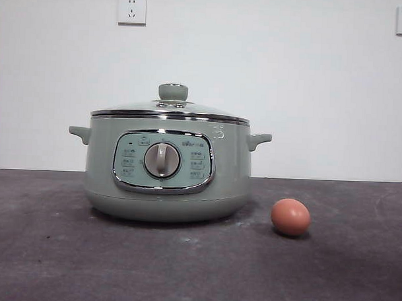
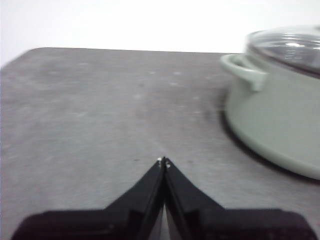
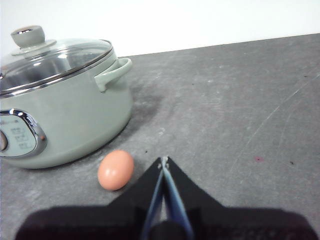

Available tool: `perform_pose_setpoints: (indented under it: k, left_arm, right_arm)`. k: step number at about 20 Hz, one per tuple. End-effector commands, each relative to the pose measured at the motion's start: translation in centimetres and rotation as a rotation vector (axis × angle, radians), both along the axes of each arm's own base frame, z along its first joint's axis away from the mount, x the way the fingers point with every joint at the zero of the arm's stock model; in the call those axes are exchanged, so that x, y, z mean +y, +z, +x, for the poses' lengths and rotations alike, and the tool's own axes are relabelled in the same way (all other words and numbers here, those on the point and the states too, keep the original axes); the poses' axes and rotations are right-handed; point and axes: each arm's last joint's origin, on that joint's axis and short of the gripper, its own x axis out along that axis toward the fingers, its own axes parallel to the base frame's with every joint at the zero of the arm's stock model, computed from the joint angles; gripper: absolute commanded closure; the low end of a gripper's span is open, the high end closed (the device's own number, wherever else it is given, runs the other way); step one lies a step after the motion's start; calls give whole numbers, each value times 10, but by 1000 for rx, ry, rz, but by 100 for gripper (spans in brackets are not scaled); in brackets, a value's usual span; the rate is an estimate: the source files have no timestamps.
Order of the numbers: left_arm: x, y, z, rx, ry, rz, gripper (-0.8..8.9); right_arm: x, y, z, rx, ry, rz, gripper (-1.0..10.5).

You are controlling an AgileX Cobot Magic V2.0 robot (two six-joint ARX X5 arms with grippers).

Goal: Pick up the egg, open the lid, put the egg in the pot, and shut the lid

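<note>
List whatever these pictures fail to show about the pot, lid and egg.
- Inside of the pale sage-green electric pot: front view, walls hide it; wrist views, glare on the domed glass lid.
- Panel lettering: too small.
- Left wrist view: blurred, pot cut off by the edge; small brown-orange egg absent.

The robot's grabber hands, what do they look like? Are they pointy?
Yes, quite pointy. The left gripper has two flat black jaws that narrow into one sharp wedge, with tiny pale dots at the very tip. The right gripper looks the same: matte black and triangle-shaped, with a bluish edge along the seam between its jaws. No cables or markings show.
</note>
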Motion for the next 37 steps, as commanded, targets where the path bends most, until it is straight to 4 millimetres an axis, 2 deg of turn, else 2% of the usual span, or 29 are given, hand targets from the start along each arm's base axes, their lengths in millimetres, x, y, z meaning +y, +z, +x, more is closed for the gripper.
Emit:
perform_pose_setpoints:
  k: [1, 5, 8, 15, 21, 28, 33, 37]
  left_arm:
    - [-2, -3, 0, 5, -53, -59, 818]
    - [-3, 2, 0, -13, -89, -209, 821]
    - [-4, 8, -1, -19, -101, -268, 821]
    - [-7, 45, -9, -68, -192, -326, 821]
    - [-8, 87, -17, -60, -230, -300, 821]
    - [-12, 133, -19, 98, -381, -195, 821]
    - [-14, 159, -18, 212, -482, -138, 821]
    - [-15, 175, -19, 300, -545, -105, 821]
  right_arm:
    - [0, -3, 0, 16, -2, 36, 950]
    - [0, 11, -1, 5, -21, 160, 958]
    - [-1, 26, -4, -37, -19, 168, 958]
    - [-1, 70, -9, -63, -12, 150, 958]
    - [0, 111, -7, 70, 11, 47, 958]
    - [5, 165, 1, 243, 205, -118, 958]
    - [7, 190, 6, 369, 290, -168, 958]
    - [7, 199, 7, 472, 322, -205, 958]
